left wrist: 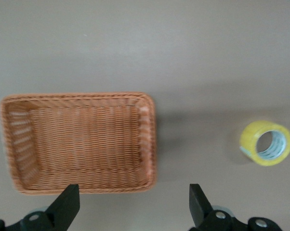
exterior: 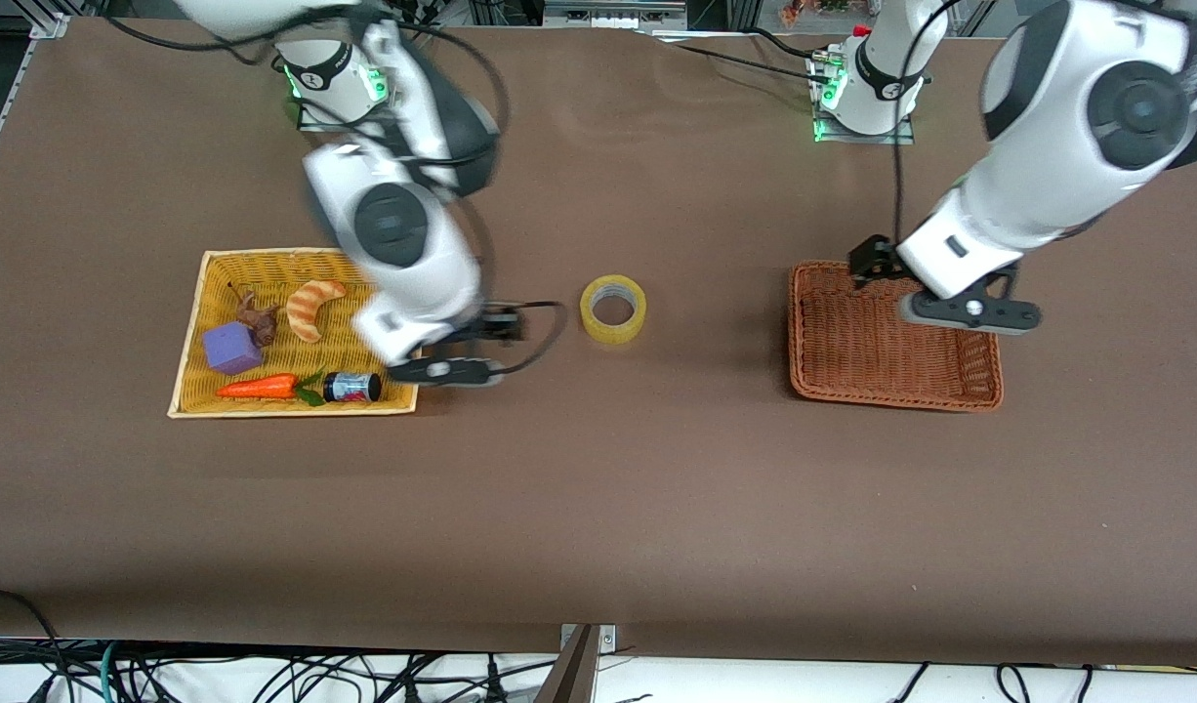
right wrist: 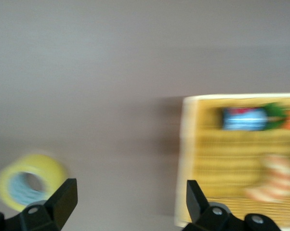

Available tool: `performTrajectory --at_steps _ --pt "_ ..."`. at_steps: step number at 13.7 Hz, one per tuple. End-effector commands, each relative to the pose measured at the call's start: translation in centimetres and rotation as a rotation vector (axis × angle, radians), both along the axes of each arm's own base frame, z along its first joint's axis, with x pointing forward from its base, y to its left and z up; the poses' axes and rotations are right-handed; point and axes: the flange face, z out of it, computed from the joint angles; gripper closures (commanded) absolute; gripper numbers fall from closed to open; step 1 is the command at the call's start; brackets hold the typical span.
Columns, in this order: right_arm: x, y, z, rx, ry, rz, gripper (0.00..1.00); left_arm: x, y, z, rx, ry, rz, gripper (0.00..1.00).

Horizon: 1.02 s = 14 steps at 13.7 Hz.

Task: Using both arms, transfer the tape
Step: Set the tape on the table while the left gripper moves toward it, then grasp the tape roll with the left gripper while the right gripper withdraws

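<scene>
The yellowish tape roll (exterior: 613,333) lies flat on the brown table, midway between the two baskets. It also shows in the left wrist view (left wrist: 251,137) and the right wrist view (right wrist: 45,168). My right gripper (exterior: 448,370) is open and empty, high over the table between the yellow basket's corner and the tape; its jaws (right wrist: 130,204) stand wide apart. My left gripper (exterior: 969,312) is open and empty above the brown wicker basket (exterior: 950,398); in its own view (left wrist: 133,204) nothing lies between the jaws.
The yellow basket (exterior: 193,332) at the right arm's end holds a croissant toy (exterior: 312,305), a purple block (exterior: 232,349), a carrot (exterior: 259,388) and a dark jar (exterior: 352,387). The brown basket (left wrist: 152,144) is empty.
</scene>
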Motion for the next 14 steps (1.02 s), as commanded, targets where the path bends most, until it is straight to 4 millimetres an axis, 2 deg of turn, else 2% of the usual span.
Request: performTrajectory --at_steps 1,2,3,6,8,10,11,12,14 --pt "1.2 -10.0 2.2 0.006 0.087 0.050 0.00 -1.1 -4.0 -1.5 -0.019 0.020 0.061 0.00" --pt "1.4 -13.7 2.9 -0.004 0.116 0.034 0.00 -1.3 -5.2 -2.2 -0.017 0.029 0.064 0.00" --pt "1.4 -16.6 3.9 -0.011 0.127 0.004 0.00 -1.8 -6.6 -3.7 -0.017 0.038 0.067 0.00" --pt "1.2 -22.4 7.6 -0.026 0.085 -0.034 0.00 -4.1 -10.8 -9.5 -0.033 0.025 0.119 0.00" --pt "-0.2 -25.7 11.1 -0.037 0.063 -0.061 0.00 -5.6 -14.6 -12.6 -0.047 0.030 0.163 0.00" --pt "-1.5 -30.4 13.4 -0.022 0.034 -0.128 0.00 -7.4 -17.9 -15.8 -0.074 0.024 0.162 0.00" --pt "-2.2 -31.3 14.4 -0.022 0.012 -0.140 0.00 -7.4 -18.8 -17.6 -0.094 0.020 0.175 0.00" --pt "-2.8 -31.6 15.2 -0.025 -0.004 -0.143 0.00 -7.9 -20.5 -19.8 -0.118 0.015 0.189 0.00" --pt "-5.3 -33.0 16.2 -0.025 -0.006 -0.181 0.00 -9.3 -23.5 -23.2 -0.155 -0.001 0.216 0.00"
